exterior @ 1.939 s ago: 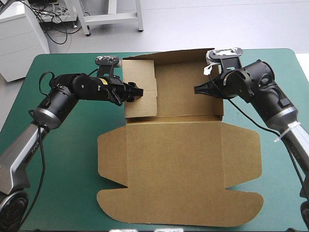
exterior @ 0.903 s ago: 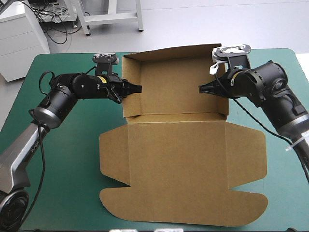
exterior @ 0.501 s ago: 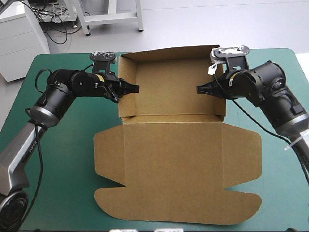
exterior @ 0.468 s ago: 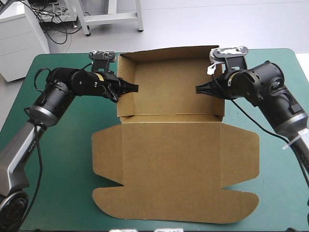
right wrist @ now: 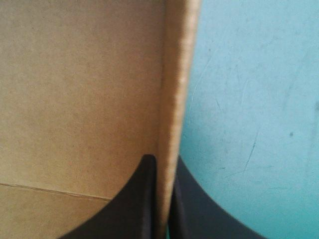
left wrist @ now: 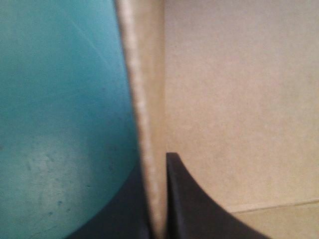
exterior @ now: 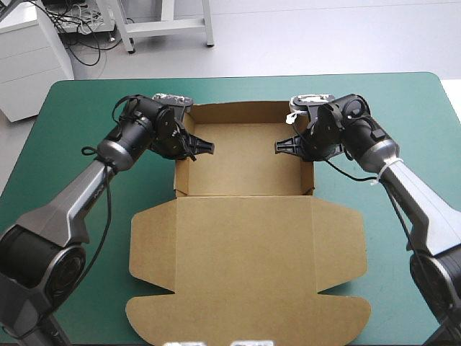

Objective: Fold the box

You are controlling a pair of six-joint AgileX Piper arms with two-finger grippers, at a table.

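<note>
The brown box [exterior: 245,169] stands as an open tray at the table's middle, walls raised, with its lid [exterior: 248,267] lying flat toward the near edge. My left gripper [exterior: 204,148] is shut on the tray's left wall [exterior: 180,169], one finger inside and one outside. My right gripper [exterior: 282,148] is shut on the right wall [exterior: 311,173] in the same way. In the left wrist view the wall's edge [left wrist: 144,99] runs up between my left gripper [left wrist: 155,164]. In the right wrist view the wall edge [right wrist: 177,99] passes between my right gripper [right wrist: 166,160], teal-green cover beyond.
Bare teal-green cover [exterior: 72,115] lies on both sides of the box and along the far edge. The lid's rounded flaps [exterior: 155,317] reach close to the table's near edge.
The box has slid toward the left and the near edge. Both grippers stayed on the side walls, and both arms have swung in closer over the tray's far corners.
</note>
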